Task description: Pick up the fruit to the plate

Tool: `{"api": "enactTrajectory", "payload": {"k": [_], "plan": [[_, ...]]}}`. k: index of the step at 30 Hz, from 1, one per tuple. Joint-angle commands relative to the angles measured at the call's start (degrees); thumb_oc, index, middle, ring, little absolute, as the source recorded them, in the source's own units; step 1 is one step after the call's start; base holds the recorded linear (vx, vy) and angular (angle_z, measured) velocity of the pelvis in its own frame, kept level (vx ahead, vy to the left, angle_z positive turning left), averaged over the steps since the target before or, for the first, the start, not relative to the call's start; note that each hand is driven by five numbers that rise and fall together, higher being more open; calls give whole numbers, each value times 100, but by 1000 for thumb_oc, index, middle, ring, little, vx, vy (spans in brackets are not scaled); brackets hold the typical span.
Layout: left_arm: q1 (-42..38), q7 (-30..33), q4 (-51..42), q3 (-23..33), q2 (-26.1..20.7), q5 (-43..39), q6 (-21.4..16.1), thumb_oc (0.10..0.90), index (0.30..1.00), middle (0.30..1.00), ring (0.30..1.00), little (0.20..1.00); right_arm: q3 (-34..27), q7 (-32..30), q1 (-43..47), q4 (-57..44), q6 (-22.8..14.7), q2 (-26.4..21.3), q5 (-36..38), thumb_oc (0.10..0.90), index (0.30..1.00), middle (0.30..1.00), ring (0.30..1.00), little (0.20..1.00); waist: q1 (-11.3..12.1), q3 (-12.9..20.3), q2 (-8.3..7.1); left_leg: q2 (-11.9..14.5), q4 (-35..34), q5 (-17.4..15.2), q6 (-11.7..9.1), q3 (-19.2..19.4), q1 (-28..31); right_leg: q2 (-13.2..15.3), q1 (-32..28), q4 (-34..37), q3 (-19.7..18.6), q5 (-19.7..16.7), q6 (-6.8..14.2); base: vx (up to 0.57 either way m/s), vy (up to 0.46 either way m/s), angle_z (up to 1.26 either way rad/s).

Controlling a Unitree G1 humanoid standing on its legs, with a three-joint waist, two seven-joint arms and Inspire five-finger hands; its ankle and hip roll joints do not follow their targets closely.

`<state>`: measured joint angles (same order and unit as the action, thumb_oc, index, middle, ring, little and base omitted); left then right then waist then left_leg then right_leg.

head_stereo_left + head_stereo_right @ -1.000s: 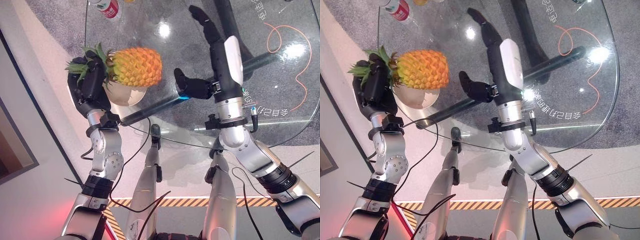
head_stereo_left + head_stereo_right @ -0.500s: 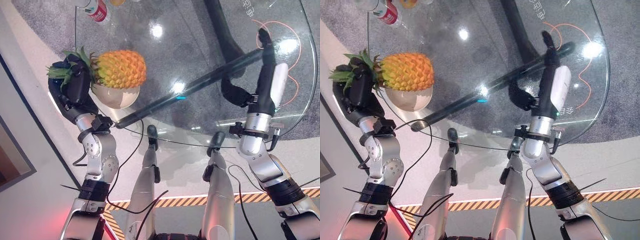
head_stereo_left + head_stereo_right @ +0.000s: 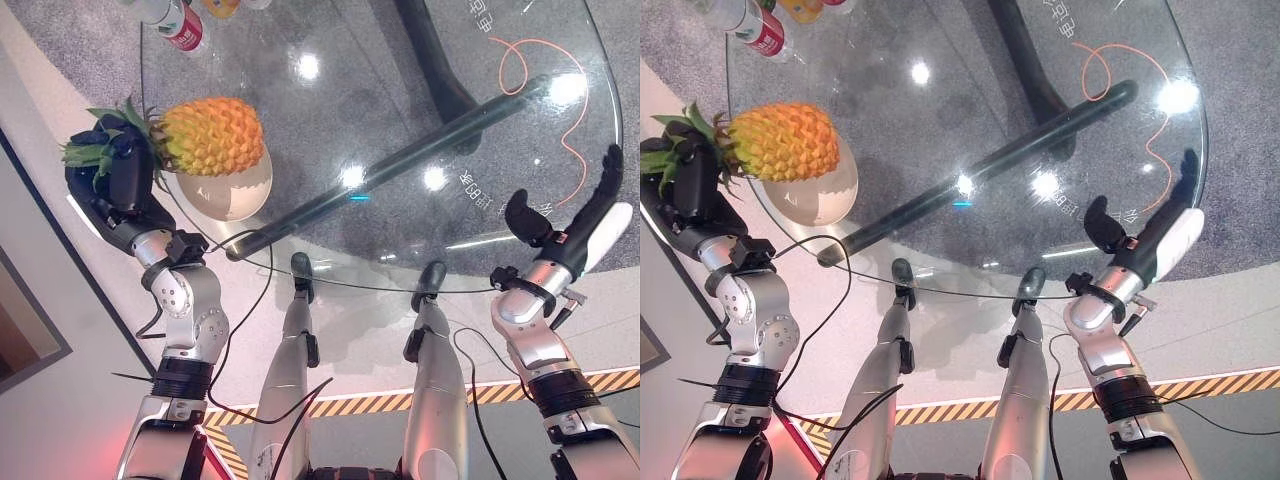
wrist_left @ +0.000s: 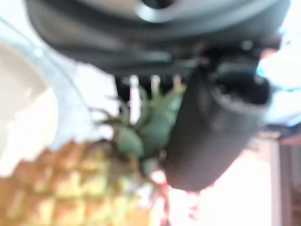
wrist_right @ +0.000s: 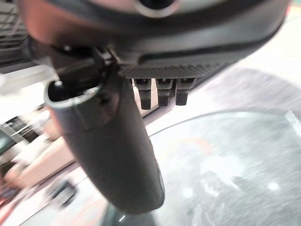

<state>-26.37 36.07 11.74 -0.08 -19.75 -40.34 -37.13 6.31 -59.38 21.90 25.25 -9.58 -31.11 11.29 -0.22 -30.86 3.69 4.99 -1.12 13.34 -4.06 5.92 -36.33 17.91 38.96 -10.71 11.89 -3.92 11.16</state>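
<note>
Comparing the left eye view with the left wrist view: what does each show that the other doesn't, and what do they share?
The left eye view alone takes in the glass table, a bottle at its far left edge, and the right hand with straight fingers at the table's right edge. The left wrist view alone shows, from close up, the thumb against the pineapple's leaves. Both show the left hand closed on the leafy crown of the pineapple, whose body is over the plate.

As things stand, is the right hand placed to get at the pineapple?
Probably not. The right hand hangs open at the glass table's right edge, while the pineapple is in the air far across, above the plate, its crown held by the left hand.
</note>
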Motion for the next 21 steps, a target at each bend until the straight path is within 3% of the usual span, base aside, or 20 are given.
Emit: {"api": "enactTrajectory", "payload": {"k": [1, 10, 21], "plan": [[-599, 128, -179, 560, -676, 638, -925, 100, 300, 300, 300, 200, -492, -450, 72, 347, -614, -198, 808, 800, 900, 900, 900, 900, 99, 107, -179, 479, 266, -521, -396, -101, 385, 59, -255, 308, -28, -471, 164, 0, -49, 2], [-1013, 481, 392, 431, -1000, 946, -822, 100, 300, 300, 300, 200, -586, 195, 413, 2250, -757, -228, 2465, 800, 900, 900, 900, 900, 217, 107, -212, 483, 316, -493, -415, -184, 276, 35, -259, 323, 56, -506, 125, -2, -34, 0], [-1337, 870, 1060, 276, -1248, 1370, -746, 100, 300, 300, 300, 200, -748, 913, 587, 3913, -661, -334, 3150, 800, 900, 900, 900, 900, 263, 107, -183, 466, 387, -509, -397, -226, 214, 3, -236, 270, 56, -474, 110, 0, 0, 0]]}}
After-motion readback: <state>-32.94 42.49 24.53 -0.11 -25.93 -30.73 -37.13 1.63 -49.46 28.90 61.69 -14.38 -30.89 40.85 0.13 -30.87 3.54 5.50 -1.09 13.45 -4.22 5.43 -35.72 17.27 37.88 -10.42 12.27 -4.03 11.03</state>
